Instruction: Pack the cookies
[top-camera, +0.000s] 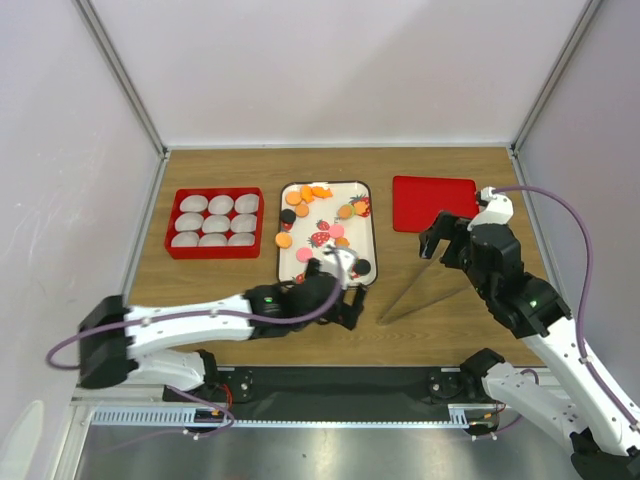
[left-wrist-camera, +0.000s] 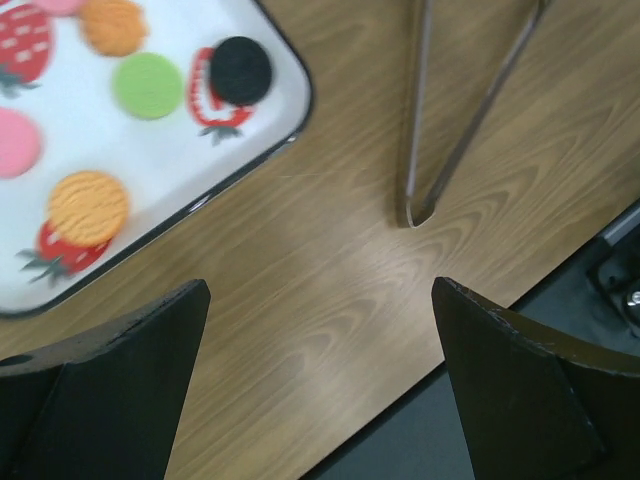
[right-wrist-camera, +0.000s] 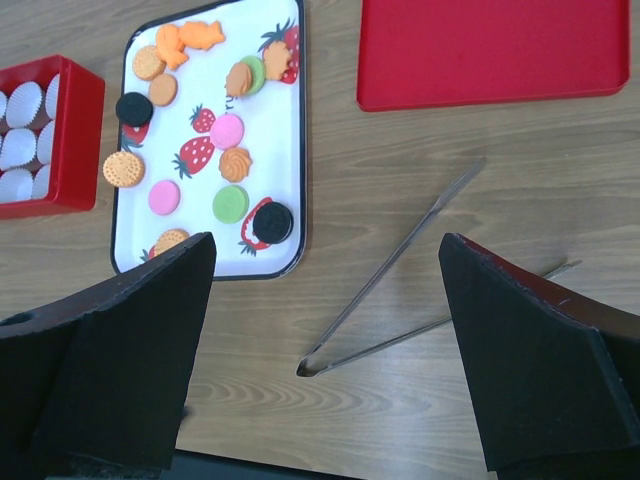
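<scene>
The cookies (top-camera: 315, 192) are small flat discs, orange, pink, green and black, spread over a white strawberry-print tray (top-camera: 360, 235). In the right wrist view the cookies (right-wrist-camera: 227, 130) lie on the tray (right-wrist-camera: 270, 150) at upper left. My left gripper (top-camera: 350, 305) is open and empty, low over bare wood just off the tray's near right corner. In the left wrist view my left gripper (left-wrist-camera: 320, 285) shows a black cookie (left-wrist-camera: 240, 68) and a green cookie (left-wrist-camera: 147, 85) up left. My right gripper (top-camera: 435, 240) is open and empty, higher up, near the red lid; in its own view my right gripper (right-wrist-camera: 327, 240) shows nothing between the fingers.
A red box (top-camera: 212, 222) with pale grey cups stands left of the tray; it also shows in the right wrist view (right-wrist-camera: 75, 130). A flat red lid (top-camera: 434, 203) lies at back right. Metal tongs (top-camera: 408, 294) lie on the wood right of the tray, hinge toward me (left-wrist-camera: 415, 120) (right-wrist-camera: 390, 267).
</scene>
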